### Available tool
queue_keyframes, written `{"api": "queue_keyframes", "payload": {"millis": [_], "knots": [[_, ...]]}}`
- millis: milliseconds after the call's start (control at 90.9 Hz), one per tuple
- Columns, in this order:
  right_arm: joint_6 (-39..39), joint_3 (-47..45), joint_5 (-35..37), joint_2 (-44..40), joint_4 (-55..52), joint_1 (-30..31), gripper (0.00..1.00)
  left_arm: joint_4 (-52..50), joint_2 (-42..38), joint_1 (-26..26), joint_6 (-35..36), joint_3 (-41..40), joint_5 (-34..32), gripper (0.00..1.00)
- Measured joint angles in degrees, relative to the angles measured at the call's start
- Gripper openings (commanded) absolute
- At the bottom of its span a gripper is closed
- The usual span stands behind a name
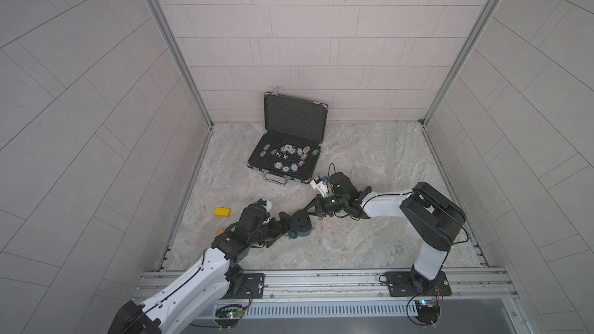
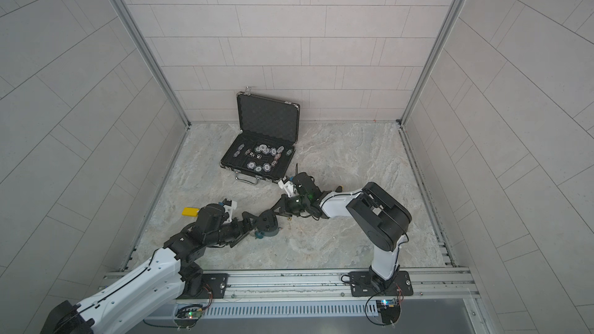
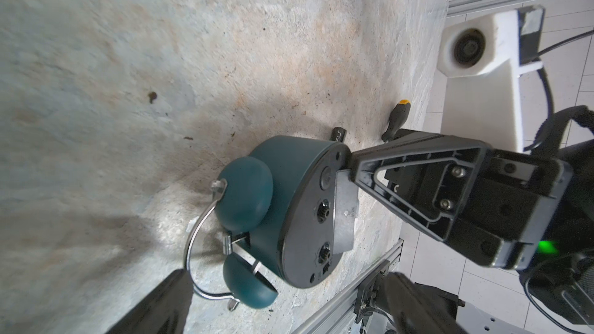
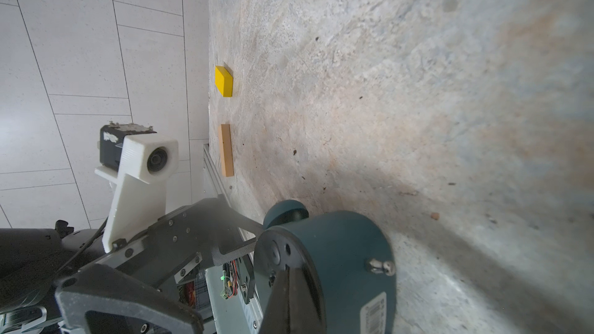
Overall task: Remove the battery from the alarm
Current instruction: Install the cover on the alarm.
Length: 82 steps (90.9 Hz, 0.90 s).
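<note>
The alarm (image 3: 289, 171) lies face-down on the marble-patterned table (image 1: 369, 155), with its dark back up and its teal bells toward the left arm. The left hand (image 3: 287, 274) is spread wide, one finger on each side of the clock. The left wrist view shows bare table between the clock and at least one finger, so it brackets the clock rather than clamping it. The right hand (image 3: 353, 168) is closed with nothing between its fingers, and its tip rests on the rim of the clock's back, against a flat grey rectangular piece there. The battery (image 3: 337, 134) is out of the clock and lies on the table just beside its body, on the right arm's side. A black-handled screwdriver (image 3: 394, 120) lies a little beyond the battery. Well apart, an open case of poker chips (image 1: 294, 120) stands by the back wall. A yellow block (image 1: 221, 212) and a wooden block (image 4: 226, 151) sit near the left edge of the table.
</note>
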Motion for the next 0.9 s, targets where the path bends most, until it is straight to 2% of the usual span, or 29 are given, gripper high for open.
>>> {"api": "queue_keyframes", "payload": {"millis": [902], "knots": [[-1.9, 1.5, -0.8, 0.9, -1.4, 0.0, 0.01, 0.0, 0.0, 0.0, 0.0, 0.0, -0.2, 0.95]]}}
